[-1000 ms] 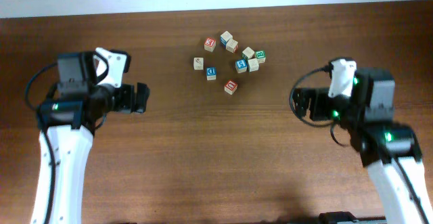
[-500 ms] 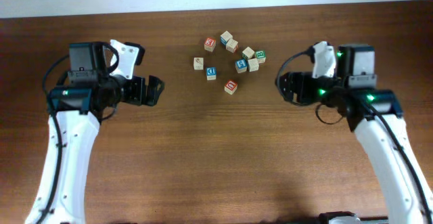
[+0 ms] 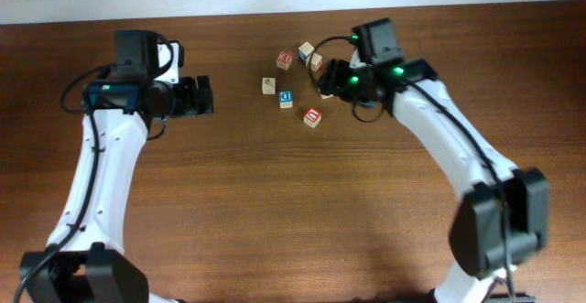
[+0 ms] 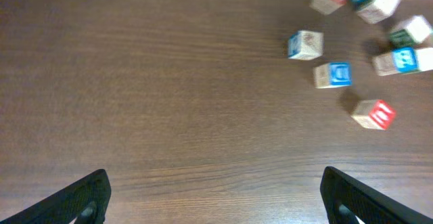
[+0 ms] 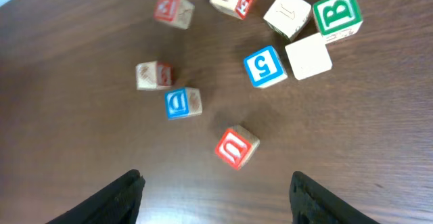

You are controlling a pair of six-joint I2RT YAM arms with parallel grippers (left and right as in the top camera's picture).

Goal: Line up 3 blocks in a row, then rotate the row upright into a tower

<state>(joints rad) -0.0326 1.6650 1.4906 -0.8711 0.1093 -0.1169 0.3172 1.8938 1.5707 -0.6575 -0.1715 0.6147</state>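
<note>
Seen from overhead, the blocks lie loosely scattered near the far edge of the table (image 3: 275, 202), about midway along it. The blue "D" block (image 3: 287, 98) sits at the cluster's near left, the red-lettered block (image 3: 312, 117) is the one closest to the near edge, and a pale cream block (image 3: 268, 85) is on the cluster's left. The left gripper (image 3: 205, 96) hangs well apart to their left, while the right gripper (image 3: 328, 78) hovers over the cluster's right side. In the left wrist view the fingers (image 4: 81, 197) stand at the bottom corners, jaws wide and empty, with the blocks far off at upper right. In the right wrist view the jaws are also apart and empty. The red-lettered block lies just ahead between them, with a blue "5" block (image 5: 265, 66) and a green "B" block (image 5: 337, 12) beyond. These look like light, rigid wooden cubes with smooth painted faces, likely to skid. Gripping squarely on two opposite side faces seems best.
</note>
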